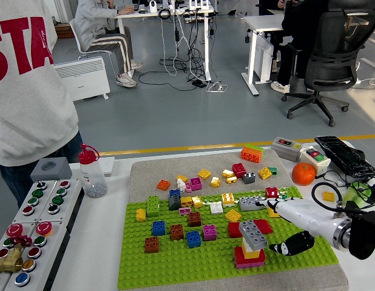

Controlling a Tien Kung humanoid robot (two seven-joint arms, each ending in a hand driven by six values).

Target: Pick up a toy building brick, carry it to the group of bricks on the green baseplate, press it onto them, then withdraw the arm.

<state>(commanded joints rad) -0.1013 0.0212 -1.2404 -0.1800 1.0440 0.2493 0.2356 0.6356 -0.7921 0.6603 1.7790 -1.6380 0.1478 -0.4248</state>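
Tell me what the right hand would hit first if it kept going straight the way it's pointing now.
Probably the grey brick topping the small stack on the green baseplate. The right hand points leftward at it from close by, though depth is hard to judge from this view.

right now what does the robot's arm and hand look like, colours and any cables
Only the right arm shows: a glossy white forearm shell ending in a silver metal ring and a black section at the frame's edge. The right hand has a black thumb with white speckles. A thin black cable loops above the wrist.
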